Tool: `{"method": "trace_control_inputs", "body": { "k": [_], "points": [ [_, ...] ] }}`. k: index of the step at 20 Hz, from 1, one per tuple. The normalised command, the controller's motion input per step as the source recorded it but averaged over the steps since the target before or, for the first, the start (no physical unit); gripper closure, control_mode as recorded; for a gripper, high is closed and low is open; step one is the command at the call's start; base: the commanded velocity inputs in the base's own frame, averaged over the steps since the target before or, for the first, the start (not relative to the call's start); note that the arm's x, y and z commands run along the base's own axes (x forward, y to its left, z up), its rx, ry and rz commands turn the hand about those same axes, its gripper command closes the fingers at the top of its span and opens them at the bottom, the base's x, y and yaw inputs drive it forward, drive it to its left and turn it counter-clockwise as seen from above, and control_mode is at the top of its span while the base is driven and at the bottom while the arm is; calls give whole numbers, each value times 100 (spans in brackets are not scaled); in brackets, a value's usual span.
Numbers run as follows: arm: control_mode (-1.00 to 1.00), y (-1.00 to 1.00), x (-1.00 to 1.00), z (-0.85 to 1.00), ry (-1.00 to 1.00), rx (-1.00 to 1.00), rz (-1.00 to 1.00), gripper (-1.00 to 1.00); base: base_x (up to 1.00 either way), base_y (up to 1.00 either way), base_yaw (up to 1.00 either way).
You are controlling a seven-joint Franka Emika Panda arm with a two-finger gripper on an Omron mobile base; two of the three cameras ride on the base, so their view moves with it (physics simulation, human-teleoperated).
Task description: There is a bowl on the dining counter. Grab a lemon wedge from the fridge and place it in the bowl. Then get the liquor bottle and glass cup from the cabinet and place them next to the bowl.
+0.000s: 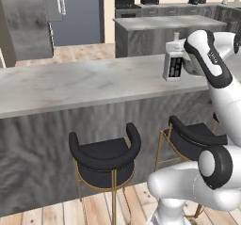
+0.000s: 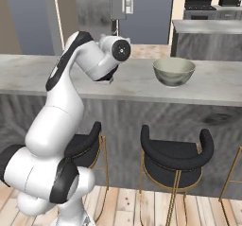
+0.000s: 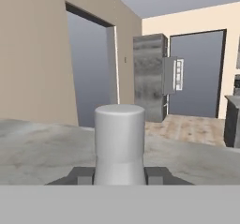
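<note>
While we hold liquor bottle (image 1: 173,64) upright over dining counter (image 1: 80,85), gripper (image 3: 120,175) sits partly closed, fingers (image 3: 80,175) clamped either side of bottle neck (cap fills hand view). Bottle's long axis vertical. Bowl (image 2: 174,71) stands farther along counter, to arm's right, apart from bottle. We judge next move: lower bottle straight down, set down beside bowl.
</note>
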Motion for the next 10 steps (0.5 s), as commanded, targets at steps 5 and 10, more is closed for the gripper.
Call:
{"method": "trace_control_inputs", "body": {
  "k": [5,10],
  "points": [
    [-100,0,6,-12,0,0,6,100,0,0,0],
    [-100,0,9,-12,-1,0,5,100,0,0,0]
  ]
}}
